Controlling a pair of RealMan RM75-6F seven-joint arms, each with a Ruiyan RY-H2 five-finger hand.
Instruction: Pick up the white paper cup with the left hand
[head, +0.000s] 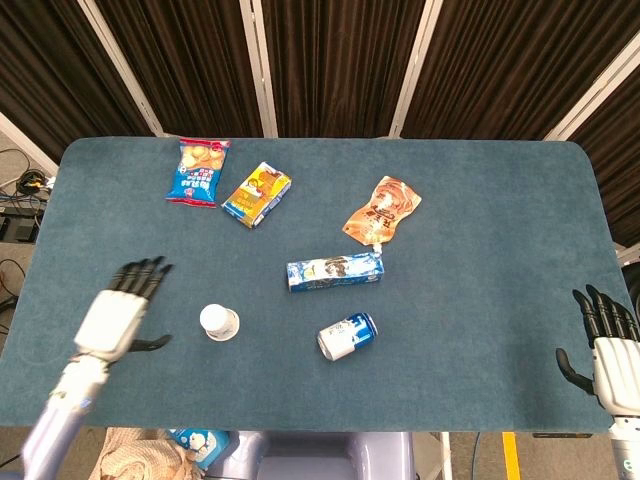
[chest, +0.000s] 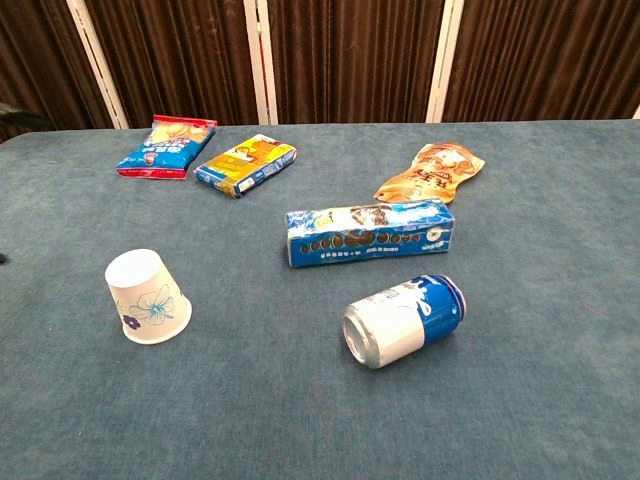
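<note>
Fingers (head: 143, 272) of left hand (head: 116, 318) spread, white paper cup (head: 218, 322) apart, upside down

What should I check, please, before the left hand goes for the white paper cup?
1. White paper cup resting mouth-down on the table: ok.
2. Left hand open, holding nothing: ok.
3. Left hand touching the cup: not ok, it is apart, to the cup's left.
4. Space between hand and cup free: ok.
5. Can and blue box apart from the cup: ok.
6. Right hand at the right table edge, open: ok.
</note>
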